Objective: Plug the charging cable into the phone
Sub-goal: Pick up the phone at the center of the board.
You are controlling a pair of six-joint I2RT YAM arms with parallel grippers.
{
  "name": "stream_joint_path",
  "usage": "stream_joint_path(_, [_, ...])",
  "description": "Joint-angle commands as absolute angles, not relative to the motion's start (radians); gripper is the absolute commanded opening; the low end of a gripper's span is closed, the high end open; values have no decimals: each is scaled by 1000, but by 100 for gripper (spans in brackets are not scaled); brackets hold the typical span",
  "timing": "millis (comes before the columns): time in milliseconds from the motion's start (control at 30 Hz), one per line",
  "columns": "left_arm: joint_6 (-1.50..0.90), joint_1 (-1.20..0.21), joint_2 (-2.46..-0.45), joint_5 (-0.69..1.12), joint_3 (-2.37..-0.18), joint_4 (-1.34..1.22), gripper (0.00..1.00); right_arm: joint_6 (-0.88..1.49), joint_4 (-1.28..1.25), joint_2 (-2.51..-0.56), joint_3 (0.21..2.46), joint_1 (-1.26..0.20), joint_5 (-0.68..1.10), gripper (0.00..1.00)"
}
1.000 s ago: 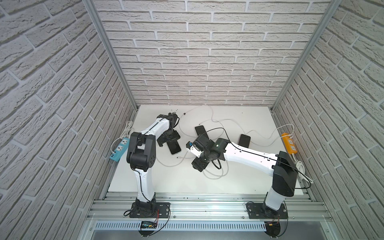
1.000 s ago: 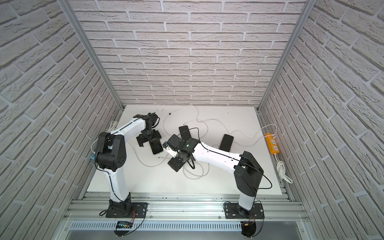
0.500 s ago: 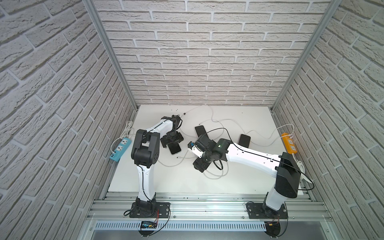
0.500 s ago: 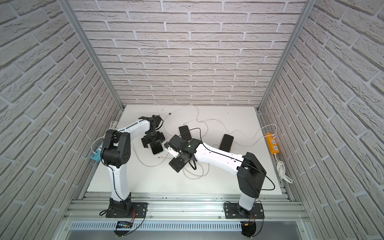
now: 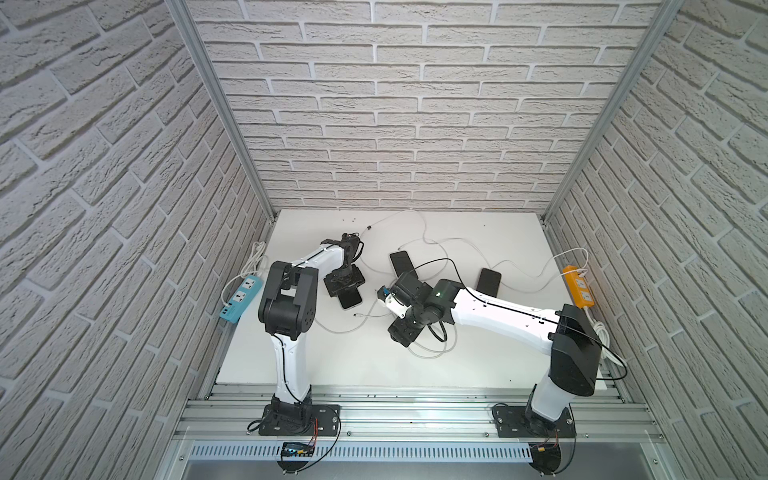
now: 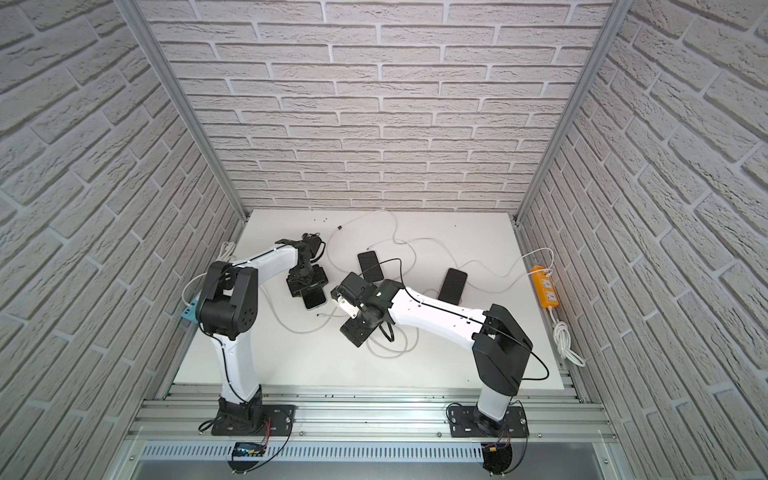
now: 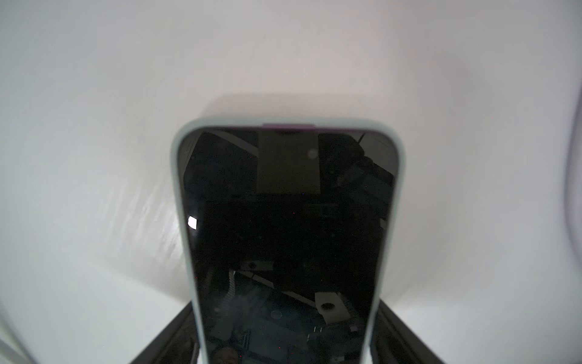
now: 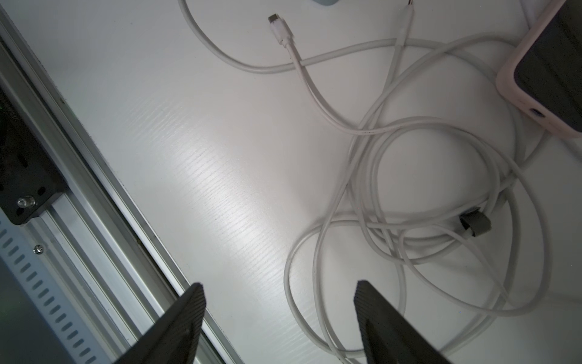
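The phone (image 7: 283, 220), dark-screened in a pale grey-green case, is lying flat on the white desk (image 5: 332, 365) toward its left side, and the left gripper (image 5: 345, 284) is standing directly over it. In the left wrist view the jaws are straddling the phone's long sides, with one dark finger (image 7: 170, 337) showing at each edge of the case. They are most likely pressing on the case. The charging cable (image 8: 287, 39) is lying loose on the desk. Its metal tip (image 8: 272, 17) is resting free between the two grippers, near the phone's exposed end but apart from it, and outside both pairs of jaws. The right gripper (image 8: 278, 283) is hanging above bare desk with its jaws spread wide and gripping nothing; the cable's tip is lying well ahead of them. Both top views are showing a second phone (image 5: 402, 262) and a third phone (image 5: 488, 280) further back, a blue power strip (image 5: 242, 297) at the desk's left edge and an orange power strip (image 5: 578, 286) at its right. Only the right wrist view is resolving a coil of white cable (image 8: 409, 220) bound by a grey strap (image 8: 475, 223), and the corner of a pink-cased phone (image 8: 551, 63).
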State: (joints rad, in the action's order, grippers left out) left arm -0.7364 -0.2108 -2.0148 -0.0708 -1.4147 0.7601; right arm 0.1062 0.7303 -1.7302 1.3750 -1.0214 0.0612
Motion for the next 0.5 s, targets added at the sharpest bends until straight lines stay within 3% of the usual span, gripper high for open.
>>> stream_joint_path(0, [-716,-213,-2003,-80,-1367,768,39,124,713,-1707,1360,-1020,55,77])
stream_joint_path(100, [-697,-213,-1914,-99,-1382,784,17,128,696,-1699,1349,-1020,61,77])
stream_joint_path(367, [-630,-213,-1646,-64,-1362,760,0,164,621,-1686,1328,-1013,146,77])
stream_joint_path(467, [-630,-213,-1579,4,-1328,726,0,181,611,-1675,1344,-1007,190,76])
